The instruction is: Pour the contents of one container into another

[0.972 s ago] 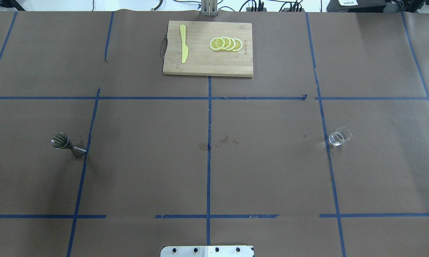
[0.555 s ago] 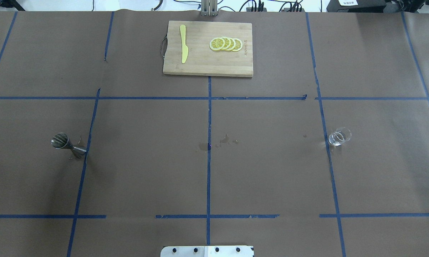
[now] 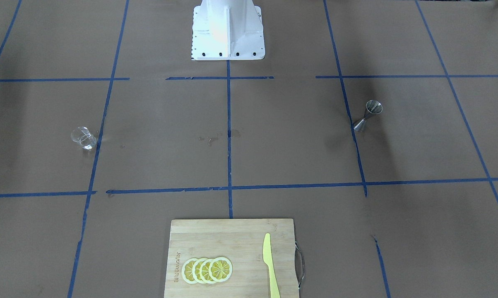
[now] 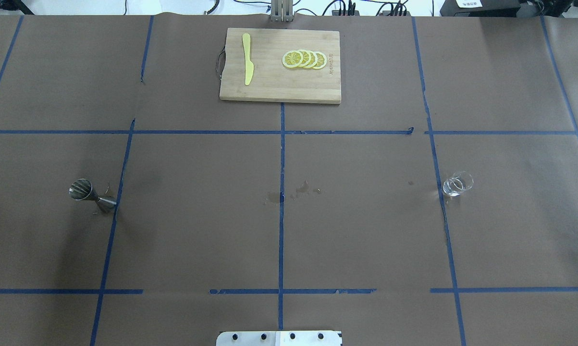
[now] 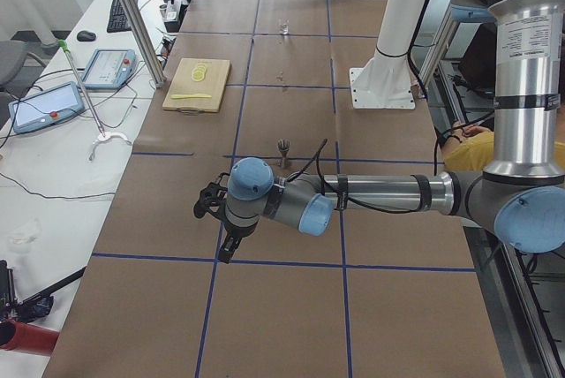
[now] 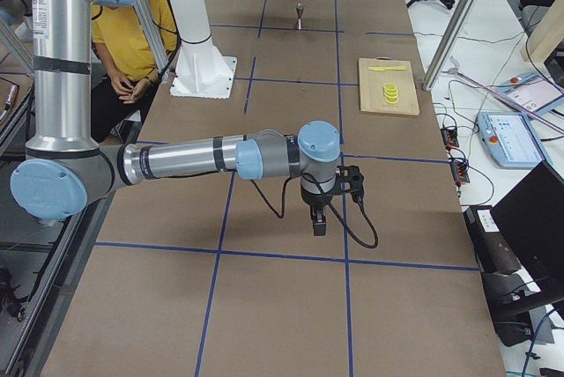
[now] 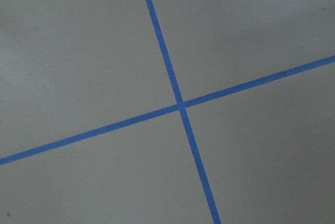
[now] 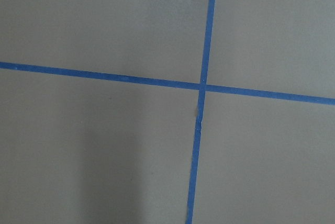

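Cup upright, contents unclear; jigger upright, well apart. Left hand, right hand: empty, open or closed cannot tell.

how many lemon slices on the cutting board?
4 lemon slices, overlapping in one row on the cutting board, right of the yellow knife in the overhead view. Another could hide beneath them.

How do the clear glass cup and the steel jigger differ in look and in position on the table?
The glass cup is see-through; the jigger is opaque silver metal. The cup is short and round; the jigger is taller, two cones joined at a narrow waist. In the overhead view the cup stands on the right side, just right of a blue tape line; the jigger stands on the left, just left of one. Both stand upright on the brown paper, in about the same row.
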`<move>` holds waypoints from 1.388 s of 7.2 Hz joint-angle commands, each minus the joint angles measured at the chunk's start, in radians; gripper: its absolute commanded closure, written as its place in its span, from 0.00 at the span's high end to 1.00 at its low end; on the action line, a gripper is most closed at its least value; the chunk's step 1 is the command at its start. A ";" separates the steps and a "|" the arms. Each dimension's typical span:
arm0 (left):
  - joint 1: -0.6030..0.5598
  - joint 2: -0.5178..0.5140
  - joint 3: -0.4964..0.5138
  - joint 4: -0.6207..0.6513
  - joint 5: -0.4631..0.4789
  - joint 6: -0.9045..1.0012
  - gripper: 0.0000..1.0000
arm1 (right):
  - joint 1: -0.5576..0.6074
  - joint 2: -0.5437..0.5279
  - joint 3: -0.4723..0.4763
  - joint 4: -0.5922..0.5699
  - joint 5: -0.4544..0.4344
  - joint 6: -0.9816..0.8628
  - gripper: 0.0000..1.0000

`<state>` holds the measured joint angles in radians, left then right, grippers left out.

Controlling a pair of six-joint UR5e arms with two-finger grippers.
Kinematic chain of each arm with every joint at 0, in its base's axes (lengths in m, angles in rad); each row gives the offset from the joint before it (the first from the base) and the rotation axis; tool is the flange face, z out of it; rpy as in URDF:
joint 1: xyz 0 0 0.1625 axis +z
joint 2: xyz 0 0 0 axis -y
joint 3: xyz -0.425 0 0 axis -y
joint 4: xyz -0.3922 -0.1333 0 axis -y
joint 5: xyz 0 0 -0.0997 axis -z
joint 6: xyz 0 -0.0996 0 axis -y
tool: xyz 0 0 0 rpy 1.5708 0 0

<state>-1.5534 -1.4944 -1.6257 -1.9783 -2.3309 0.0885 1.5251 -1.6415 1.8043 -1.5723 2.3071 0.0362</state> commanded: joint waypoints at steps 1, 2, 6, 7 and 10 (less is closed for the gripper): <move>0.003 -0.009 0.006 -0.164 -0.001 -0.003 1.00 | 0.000 0.002 -0.008 0.028 -0.002 0.002 1.00; 0.006 -0.032 0.013 -0.212 -0.001 -0.001 1.00 | 0.000 0.008 -0.005 0.029 -0.002 -0.010 1.00; 0.004 -0.060 -0.034 -0.258 -0.027 -0.001 1.00 | 0.000 0.009 -0.003 0.111 0.049 -0.015 1.00; 0.010 -0.061 -0.040 -0.281 -0.025 -0.001 1.00 | 0.000 0.003 -0.003 0.142 0.051 -0.001 1.00; 0.099 -0.057 -0.132 -0.431 -0.016 -0.407 1.00 | 0.000 -0.005 -0.002 0.144 0.049 -0.002 1.00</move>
<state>-1.4980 -1.5566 -1.7146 -2.3160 -2.3508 -0.1116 1.5248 -1.6444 1.8023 -1.4300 2.3544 0.0313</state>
